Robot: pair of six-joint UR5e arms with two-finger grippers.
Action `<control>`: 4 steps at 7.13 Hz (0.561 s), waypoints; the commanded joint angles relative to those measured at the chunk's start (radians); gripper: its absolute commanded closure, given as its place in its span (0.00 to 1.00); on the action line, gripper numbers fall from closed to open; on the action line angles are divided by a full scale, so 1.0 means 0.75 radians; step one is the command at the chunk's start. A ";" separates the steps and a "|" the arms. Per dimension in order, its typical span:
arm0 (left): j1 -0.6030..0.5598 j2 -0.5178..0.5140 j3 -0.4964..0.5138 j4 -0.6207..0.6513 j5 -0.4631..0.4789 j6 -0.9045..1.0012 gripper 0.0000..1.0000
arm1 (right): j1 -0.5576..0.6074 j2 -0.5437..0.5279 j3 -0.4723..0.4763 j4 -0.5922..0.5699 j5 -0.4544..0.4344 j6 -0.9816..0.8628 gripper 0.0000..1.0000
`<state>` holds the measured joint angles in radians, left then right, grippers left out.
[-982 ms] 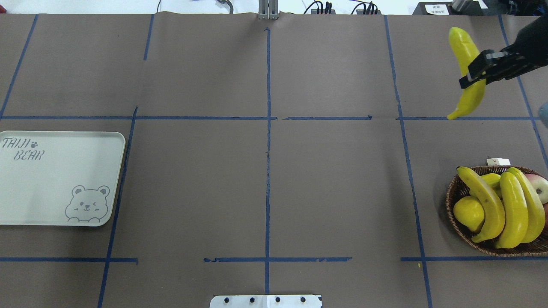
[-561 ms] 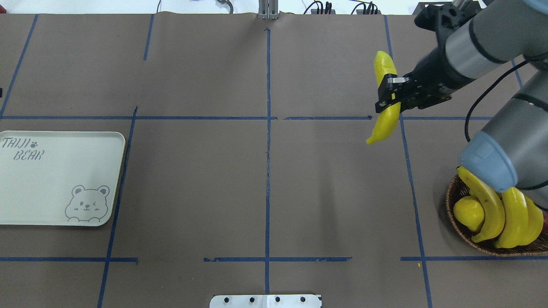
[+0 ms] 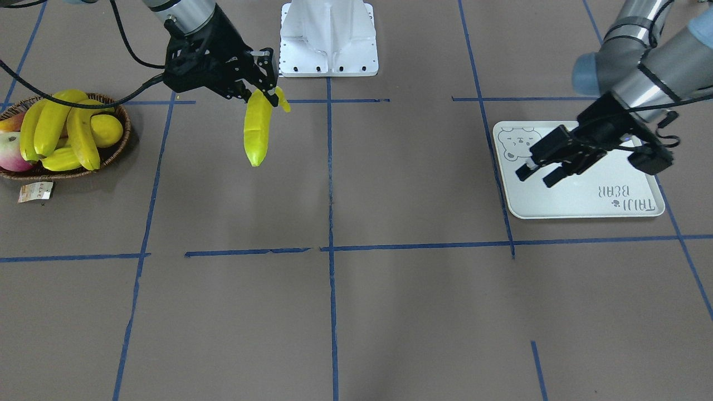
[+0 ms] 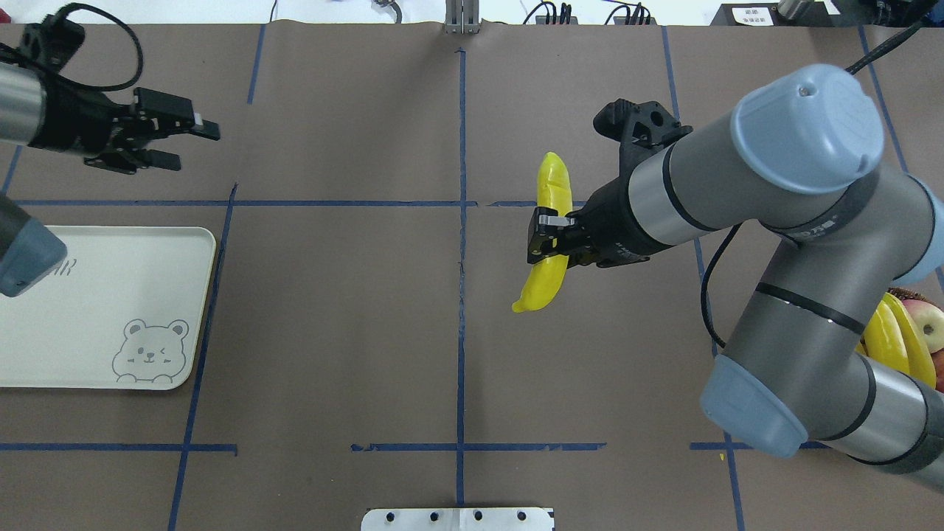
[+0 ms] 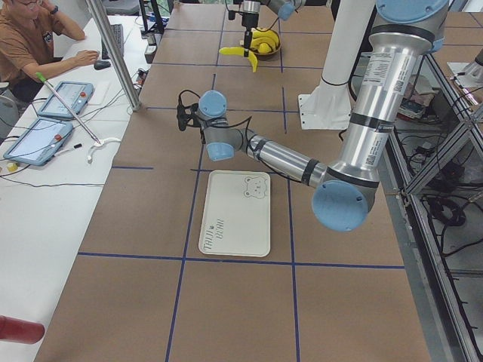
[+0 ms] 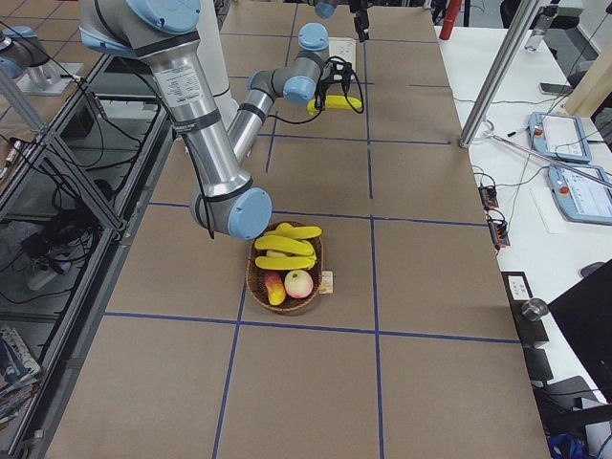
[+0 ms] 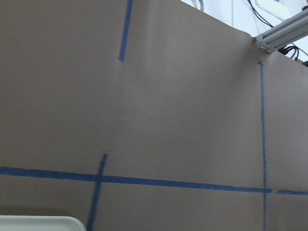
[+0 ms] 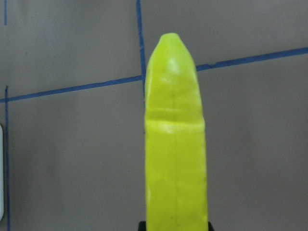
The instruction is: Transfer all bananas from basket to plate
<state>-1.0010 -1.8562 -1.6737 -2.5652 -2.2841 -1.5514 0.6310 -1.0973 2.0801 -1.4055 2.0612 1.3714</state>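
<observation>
My right gripper point(image 4: 544, 242) is shut on one yellow banana point(image 4: 552, 188) and holds it in the air just right of the table's centre line. It also shows in the front view point(image 3: 257, 131) and fills the right wrist view point(image 8: 175, 159). Four more bananas point(image 3: 55, 125) lie in the dark wicker basket point(image 3: 67, 172) at the table's right end, mostly hidden behind my right arm in the overhead view. The pale bear plate point(image 4: 96, 310) lies at the left edge and holds nothing. My left gripper point(image 4: 198, 147) is open and holds nothing, in the air beyond the plate's far edge.
A lemon point(image 3: 106, 129) and an apple point(image 3: 11, 153) share the basket, and its paper tag point(image 3: 36, 191) lies beside it. The white robot base point(image 3: 328, 39) stands at the near middle edge. An operator point(image 5: 30, 45) sits at a side desk.
My right arm has swung left with the banana, from the far right edge to near the centre line. My left arm has come into the overhead view at the upper left.
</observation>
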 commanded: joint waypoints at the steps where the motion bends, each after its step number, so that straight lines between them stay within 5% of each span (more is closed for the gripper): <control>1: 0.158 -0.165 -0.047 -0.038 0.020 -0.287 0.01 | -0.090 0.009 -0.004 0.115 -0.012 0.010 0.97; 4: 0.305 -0.313 -0.088 -0.038 0.023 -0.449 0.01 | -0.172 0.009 -0.020 0.288 -0.061 -0.002 0.98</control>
<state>-0.8139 -2.0585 -1.7253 -2.5933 -2.2676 -1.8594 0.5197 -1.0899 2.0728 -1.2589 2.0230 1.3736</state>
